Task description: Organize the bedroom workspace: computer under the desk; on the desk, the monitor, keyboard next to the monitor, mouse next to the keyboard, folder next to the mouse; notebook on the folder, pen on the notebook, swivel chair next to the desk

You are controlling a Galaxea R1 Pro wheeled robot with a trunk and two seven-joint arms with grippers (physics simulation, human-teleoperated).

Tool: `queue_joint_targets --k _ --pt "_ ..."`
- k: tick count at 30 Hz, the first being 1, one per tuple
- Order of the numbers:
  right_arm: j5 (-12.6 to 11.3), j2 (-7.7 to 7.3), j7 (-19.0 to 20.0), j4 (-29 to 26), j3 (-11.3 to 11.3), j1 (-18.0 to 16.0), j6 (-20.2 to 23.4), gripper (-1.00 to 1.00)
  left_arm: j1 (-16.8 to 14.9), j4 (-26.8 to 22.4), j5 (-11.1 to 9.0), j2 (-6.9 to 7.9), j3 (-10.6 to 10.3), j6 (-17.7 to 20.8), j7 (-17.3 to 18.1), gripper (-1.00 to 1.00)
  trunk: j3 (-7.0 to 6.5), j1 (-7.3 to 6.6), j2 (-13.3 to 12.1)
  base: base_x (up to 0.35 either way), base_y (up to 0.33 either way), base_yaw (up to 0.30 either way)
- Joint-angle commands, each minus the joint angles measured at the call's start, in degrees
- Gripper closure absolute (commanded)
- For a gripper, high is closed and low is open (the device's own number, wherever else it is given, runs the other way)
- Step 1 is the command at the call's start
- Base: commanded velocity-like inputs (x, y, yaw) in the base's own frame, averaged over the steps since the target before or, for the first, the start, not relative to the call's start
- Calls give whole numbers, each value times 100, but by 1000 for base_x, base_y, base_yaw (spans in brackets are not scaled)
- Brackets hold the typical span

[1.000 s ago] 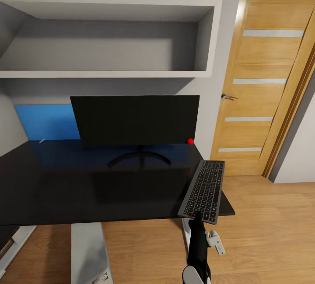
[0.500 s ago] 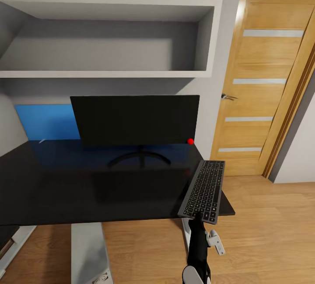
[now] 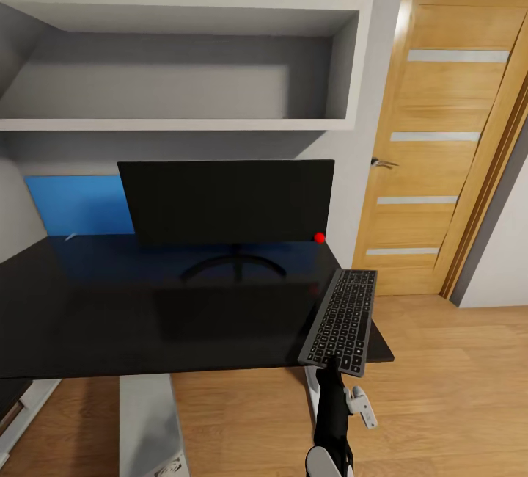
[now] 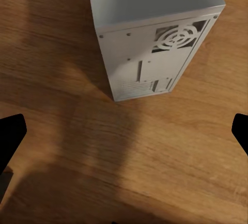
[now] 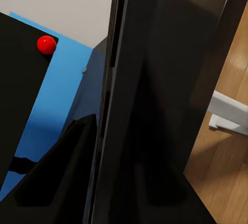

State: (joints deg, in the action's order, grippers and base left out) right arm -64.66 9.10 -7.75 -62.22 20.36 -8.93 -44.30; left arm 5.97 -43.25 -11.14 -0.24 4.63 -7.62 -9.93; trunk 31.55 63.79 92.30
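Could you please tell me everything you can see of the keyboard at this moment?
The keyboard is a slim, long board with dark grey keys in a silvery frame. It is held tilted in the right gripper over the right end of the glossy black desk, turned lengthwise away from the robot, right of the monitor. Its near end juts over the desk's front edge, where the right gripper meets it; the grip itself is hidden.

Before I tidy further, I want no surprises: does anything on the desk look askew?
Yes. The keyboard is held tilted over the desk's right end, its near corner overhanging the edge, with the right gripper at it.
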Motion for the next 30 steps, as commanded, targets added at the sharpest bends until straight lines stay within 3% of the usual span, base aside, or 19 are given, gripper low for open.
queue_joint_targets --k 1,5,6,30 --pt "-301 -3 -288 10 12 -4 -61 100 2 -8 -55 -2 3 -13 0 -100 6 0 2 0 0 0" --pt "-301 -1 -288 9 12 -4 -59 100 1 -8 -55 -2 3 -12 0 -100 6 0 2 0 0 0" --pt "-301 0 -288 9 12 -4 -58 -100 1 -8 -55 -2 3 -12 0 -100 6 0 2 0 0 0" --pt "-301 -5 -282 10 12 -4 -50 -100 1 -8 -55 0 3 -12 12 -100 6 0 2 0 0 0"
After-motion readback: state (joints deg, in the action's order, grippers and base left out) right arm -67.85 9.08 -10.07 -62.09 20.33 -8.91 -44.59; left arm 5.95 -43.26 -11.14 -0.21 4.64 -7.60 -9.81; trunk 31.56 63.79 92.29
